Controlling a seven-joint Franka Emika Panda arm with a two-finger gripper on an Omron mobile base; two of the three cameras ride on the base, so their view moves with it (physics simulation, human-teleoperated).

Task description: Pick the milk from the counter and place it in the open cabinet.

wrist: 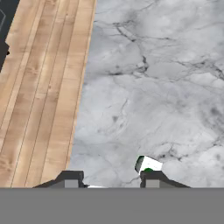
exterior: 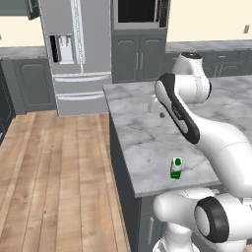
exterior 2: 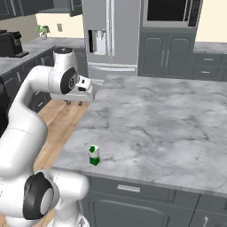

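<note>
The milk (exterior: pixel 176 167) stands upright on the marble counter (exterior 2: pixel 150 128) near its front edge, below my gripper (exterior 2: pixel 73 102) and back toward my base, untouched. In my hand view the milk sits just beyond one fingertip (wrist: pixel 153 177). My fingers are spread apart, holding nothing, above the counter's edge beside the wooden floor (wrist: pixel 43 87).

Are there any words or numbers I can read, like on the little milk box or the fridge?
None can be read.
The milk: white with a green band and green cap; no print legible.
The fridge: a dispenser panel on its door, no legible label.
The gripper, above the counter: bare, no marking visible.
</note>
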